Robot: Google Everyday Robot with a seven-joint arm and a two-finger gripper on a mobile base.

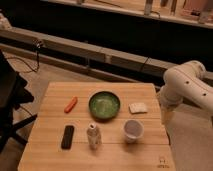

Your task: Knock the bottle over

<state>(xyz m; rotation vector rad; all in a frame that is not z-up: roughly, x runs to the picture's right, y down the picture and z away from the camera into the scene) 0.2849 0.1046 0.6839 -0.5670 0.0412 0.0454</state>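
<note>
The bottle [93,135] is small, whitish and translucent with a pale cap. It stands upright near the front middle of the wooden table [50,160]. The white arm [186,86] reaches in from the right. My gripper [167,116] hangs at the arm's lower end by the table's right edge, to the right of the white cup [133,130] and well apart from the bottle.
A green bowl [104,105] sits at the table's centre, behind the bottle. An orange carrot-like piece [71,104] lies at the left and a flat black block [67,137] lies left of the bottle. A small white packet [138,107] lies right of the bowl. A dark chair [10,100] stands at the left.
</note>
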